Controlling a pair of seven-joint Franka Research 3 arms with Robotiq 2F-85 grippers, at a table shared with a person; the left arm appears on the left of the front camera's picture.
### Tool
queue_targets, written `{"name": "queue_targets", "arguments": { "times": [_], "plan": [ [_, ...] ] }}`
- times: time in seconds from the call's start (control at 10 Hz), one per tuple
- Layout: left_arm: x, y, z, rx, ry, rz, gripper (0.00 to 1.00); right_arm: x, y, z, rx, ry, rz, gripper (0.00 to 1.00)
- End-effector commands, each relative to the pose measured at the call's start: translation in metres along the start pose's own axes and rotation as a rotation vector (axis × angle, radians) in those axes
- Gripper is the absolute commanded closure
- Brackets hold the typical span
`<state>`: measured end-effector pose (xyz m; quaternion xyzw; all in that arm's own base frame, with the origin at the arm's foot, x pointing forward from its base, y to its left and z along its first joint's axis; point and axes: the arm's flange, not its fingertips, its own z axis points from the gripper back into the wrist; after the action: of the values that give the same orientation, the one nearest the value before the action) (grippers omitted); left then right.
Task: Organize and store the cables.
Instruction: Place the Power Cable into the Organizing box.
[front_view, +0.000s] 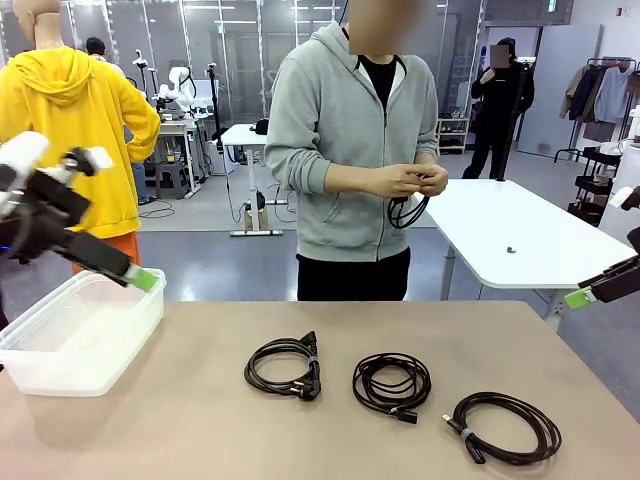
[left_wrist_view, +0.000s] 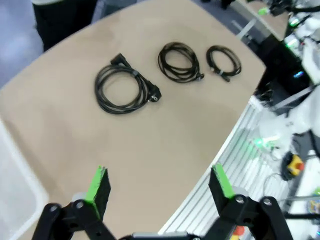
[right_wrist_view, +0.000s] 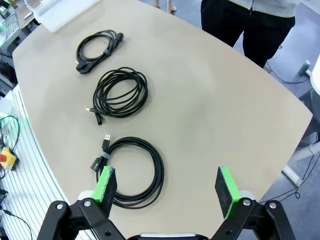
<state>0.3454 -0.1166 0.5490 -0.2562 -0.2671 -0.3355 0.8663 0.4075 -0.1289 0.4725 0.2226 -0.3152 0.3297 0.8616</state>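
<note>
Front view: 3 cables lie along the near counter edge: plug cable (front_view: 285, 367), middle cable (front_view: 392, 385), right cable (front_view: 503, 427). The person's hands (front_view: 408, 180) hold a 4th cable (front_view: 405, 212). The bin (front_view: 110, 360) sits at the left edge

Left wrist view: left jaws apart, empty

Right wrist view: right jaws apart, empty, over the right cable. It resolves the USB plug (right_wrist_view: 106, 140). Grip across all strands, clear of plugs

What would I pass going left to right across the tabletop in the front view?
Translucent white plastic tub → coiled black cable with a chunky angled plug → loosely coiled thin black cable → wider coiled black cable with a slim plug.
</note>
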Motion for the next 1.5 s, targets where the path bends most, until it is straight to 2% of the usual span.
{"name": "queue_targets", "arguments": {
  "times": [0.0, 0.3, 0.5, 0.6, 0.7, 1.2, 1.3, 1.4],
  "plan": [
    [0.035, -0.009, -0.029, 0.043, 0.078, 0.017, 0.00, 0.000, 0.001, 0.001, 0.005, -0.007, 0.007, 0.00],
    [0.064, -0.030, -0.104, 0.115, 0.262, 0.001, 0.00, 0.000, 0.001, 0.001, 0.005, -0.007, 0.007, 0.00],
    [0.071, -0.035, -0.124, 0.119, 0.243, -0.009, 0.00, 0.000, 0.001, 0.001, 0.005, -0.007, 0.007, 0.00],
    [0.068, -0.029, -0.118, 0.091, 0.230, 0.010, 0.00, 0.000, 0.001, 0.001, 0.005, -0.007, 0.007, 0.00],
    [0.060, -0.036, -0.127, 0.093, 0.267, -0.014, 0.00, 0.000, 0.001, 0.001, 0.005, -0.007, 0.007, 0.00],
    [0.064, -0.035, -0.128, 0.090, 0.264, -0.012, 0.00, 0.000, 0.001, 0.001, 0.005, -0.007, 0.007, 0.00],
    [0.078, -0.045, -0.151, 0.145, 0.312, 0.060, 0.00, 0.000, 0.001, 0.001, 0.005, -0.007, 0.007, 0.00],
    [0.095, -0.056, -0.181, 0.150, 0.363, 0.127, 0.00, 0.000, 0.001, 0.001, 0.005, -0.007, 0.007, 0.00]
  ]
}}
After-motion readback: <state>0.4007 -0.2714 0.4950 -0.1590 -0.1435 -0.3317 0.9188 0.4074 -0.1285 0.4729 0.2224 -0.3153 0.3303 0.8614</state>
